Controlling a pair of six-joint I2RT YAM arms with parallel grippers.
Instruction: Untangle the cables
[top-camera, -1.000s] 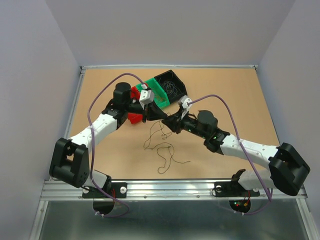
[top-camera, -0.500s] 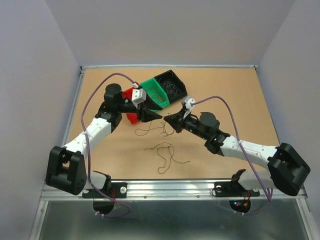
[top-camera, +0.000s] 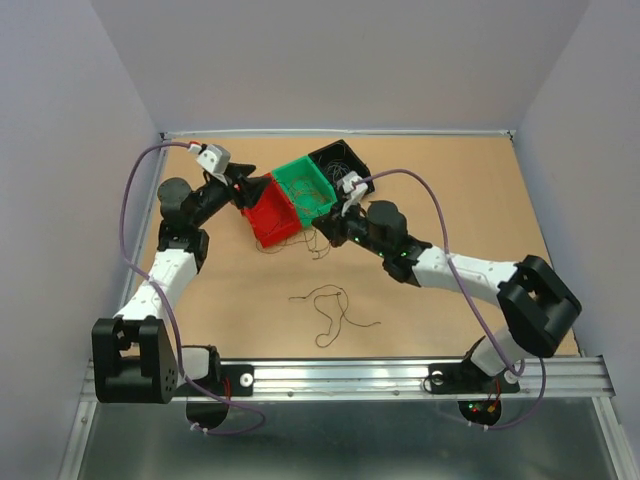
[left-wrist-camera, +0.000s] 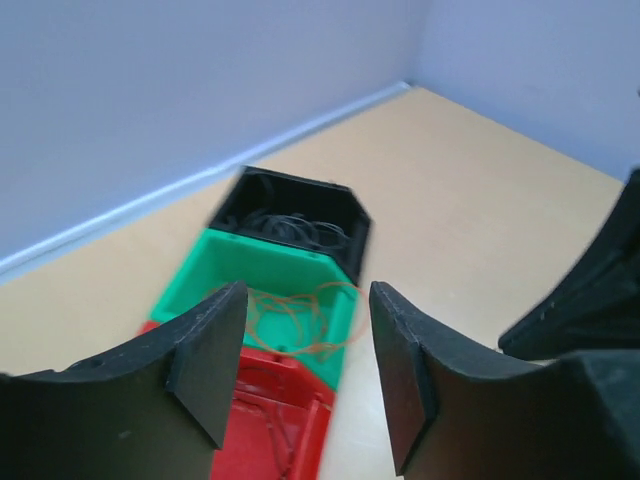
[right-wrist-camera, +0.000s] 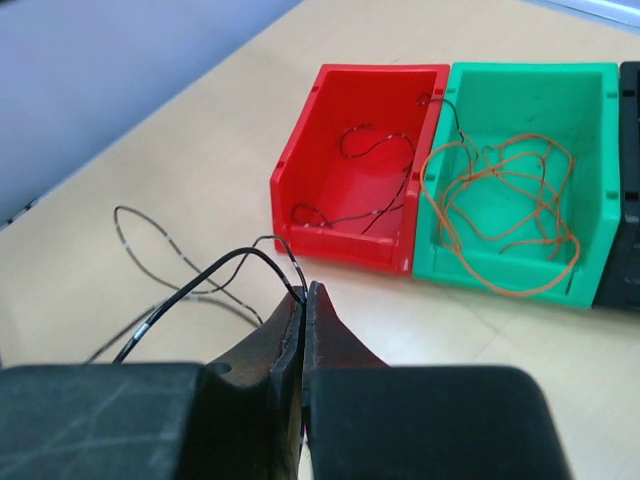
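Note:
My right gripper (right-wrist-camera: 303, 292) is shut on a thin black cable (right-wrist-camera: 215, 268) that loops away to the left over the table, just in front of the red bin (right-wrist-camera: 360, 170). In the top view that gripper (top-camera: 320, 231) sits beside the red bin (top-camera: 272, 212), with strands (top-camera: 290, 246) trailing below it. More cables (top-camera: 335, 310) lie loose nearer the front edge. My left gripper (left-wrist-camera: 305, 370) is open and holds nothing; it hovers left of the red bin (top-camera: 243, 190). Orange-red wire (right-wrist-camera: 510, 210) lies coiled in the green bin (right-wrist-camera: 520, 100), and dark wires (right-wrist-camera: 375, 150) lie in the red one.
Three bins stand in a row at the back centre: red, green (top-camera: 307, 187) and black (top-camera: 340, 165), the black one holding dark coils (left-wrist-camera: 295, 225). Lilac arm cables arc above both arms. A metal rail (top-camera: 350, 372) borders the table's near edge.
My left gripper has opened and drawn back to the left, away from the right gripper. My right gripper has moved left and back toward the bins, and has just shut on the black cable.

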